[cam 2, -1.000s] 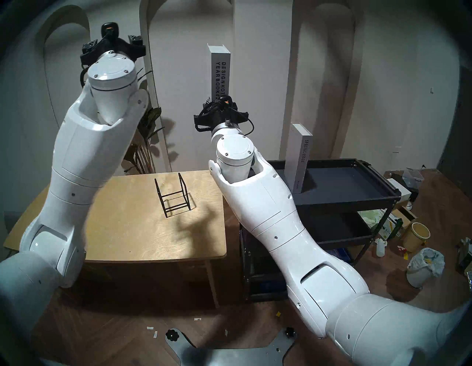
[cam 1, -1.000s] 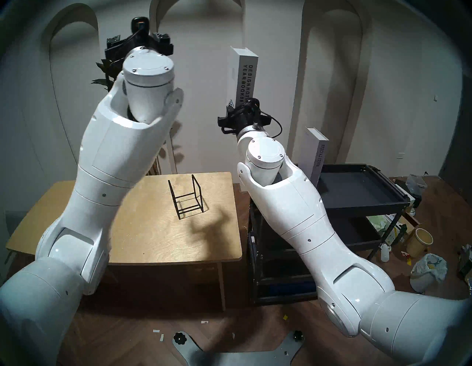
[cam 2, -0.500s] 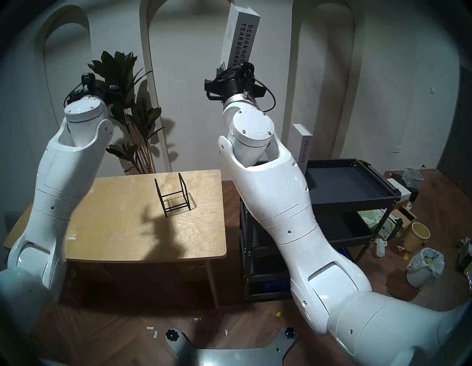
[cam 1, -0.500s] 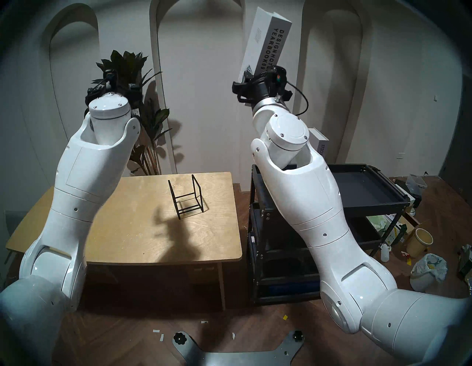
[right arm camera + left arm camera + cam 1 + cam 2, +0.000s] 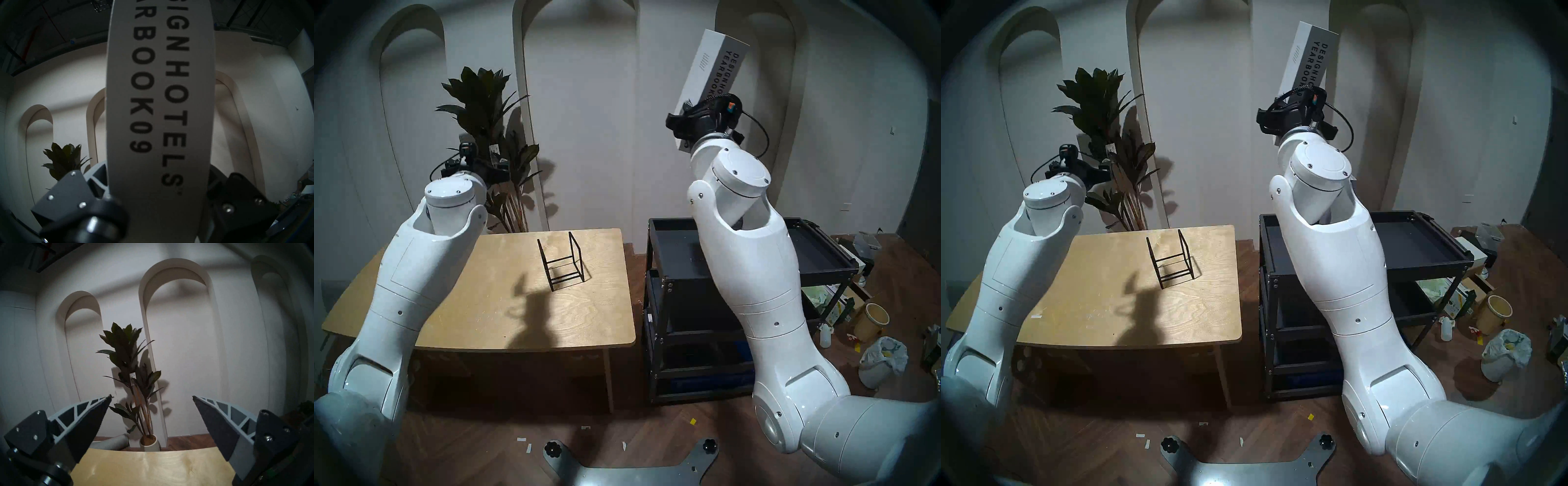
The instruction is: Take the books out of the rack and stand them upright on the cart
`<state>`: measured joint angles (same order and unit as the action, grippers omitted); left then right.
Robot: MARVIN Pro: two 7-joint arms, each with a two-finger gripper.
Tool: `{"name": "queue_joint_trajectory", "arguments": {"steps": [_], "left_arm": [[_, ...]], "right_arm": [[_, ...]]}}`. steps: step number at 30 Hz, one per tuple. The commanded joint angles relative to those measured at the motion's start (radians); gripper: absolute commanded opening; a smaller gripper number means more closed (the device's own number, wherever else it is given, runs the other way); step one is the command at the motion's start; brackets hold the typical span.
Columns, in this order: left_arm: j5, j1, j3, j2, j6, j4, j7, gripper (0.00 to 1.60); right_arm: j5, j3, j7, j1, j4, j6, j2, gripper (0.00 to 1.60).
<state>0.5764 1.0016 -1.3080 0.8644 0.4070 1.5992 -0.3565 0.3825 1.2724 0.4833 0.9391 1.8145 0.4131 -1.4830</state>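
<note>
Dim room; fisheye views bend at dark rims, an arm's shadow crosses the counter [image 5: 504, 305], wrist views soft.

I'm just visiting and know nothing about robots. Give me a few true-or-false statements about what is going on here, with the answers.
1. The right gripper holds a grey-white book up in the air. True.
2. The wire rack on the wooden table has a book in it. False: it holds nothing.
3. The left gripper is clamped on a book. False: its jaws stand wide apart with nothing between them.
4. The held book leans to one side. True.
5. The black cart stands on the table. False: it stands on the floor beside it.
</note>
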Motion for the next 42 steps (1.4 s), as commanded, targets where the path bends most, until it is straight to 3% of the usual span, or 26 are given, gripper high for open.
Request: {"name": "queue_joint_trajectory", "arguments": {"steps": [1,10,11,13,19,24,25,28,31,35,36,38,42], "left_arm": [[-0.008,0.072,-0.010,-0.074,-0.110,0.034,0.100,1.60],[-0.010,0.157,-0.043,-0.113,-0.272,0.039,0.234,1.60],[-0.011,0.161,-0.054,-0.108,-0.243,0.045,0.244,1.60],[-0.005,0.190,-0.074,-0.103,-0.313,0.042,0.283,1.60],[-0.018,0.243,-0.111,-0.078,-0.393,0.048,0.342,1.60],[-0.029,0.277,-0.129,-0.055,-0.487,0.040,0.372,1.60],[-0.034,0.280,-0.137,-0.047,-0.471,0.045,0.377,1.60],[-0.033,0.287,-0.128,-0.046,-0.537,0.032,0.378,1.60],[-0.035,0.290,-0.127,-0.043,-0.551,0.030,0.375,1.60],[-0.039,0.297,-0.131,-0.033,-0.577,0.025,0.372,1.60],[-0.039,0.299,-0.132,-0.031,-0.580,0.024,0.371,1.60],[-0.046,0.301,-0.134,-0.030,-0.588,0.021,0.368,1.60],[-0.050,0.297,-0.134,-0.026,-0.593,0.016,0.369,1.60]], "right_arm": [[0.044,0.035,-0.004,0.018,0.068,0.113,0.024,0.00],[0.126,0.097,0.009,0.052,0.118,0.322,0.066,0.00],[0.133,0.096,0.005,0.055,0.111,0.298,0.080,0.00],[0.153,0.105,-0.005,0.048,0.108,0.384,0.104,0.00],[0.143,0.072,-0.049,-0.003,0.050,0.479,0.166,0.00],[0.121,0.029,-0.084,-0.048,-0.035,0.435,0.180,0.00],[0.117,0.021,-0.085,-0.056,-0.050,0.426,0.178,0.00],[0.101,-0.004,-0.119,-0.071,-0.093,0.350,0.184,0.00],[0.090,-0.013,-0.139,-0.080,-0.110,0.333,0.184,0.00],[0.054,-0.025,-0.184,-0.067,-0.131,0.249,0.195,0.00],[0.051,-0.010,-0.196,-0.058,-0.130,0.268,0.183,0.00],[0.028,-0.025,-0.219,-0.037,-0.139,0.212,0.200,0.00],[-0.007,-0.017,-0.237,0.002,-0.151,0.172,0.190,0.00]]}}
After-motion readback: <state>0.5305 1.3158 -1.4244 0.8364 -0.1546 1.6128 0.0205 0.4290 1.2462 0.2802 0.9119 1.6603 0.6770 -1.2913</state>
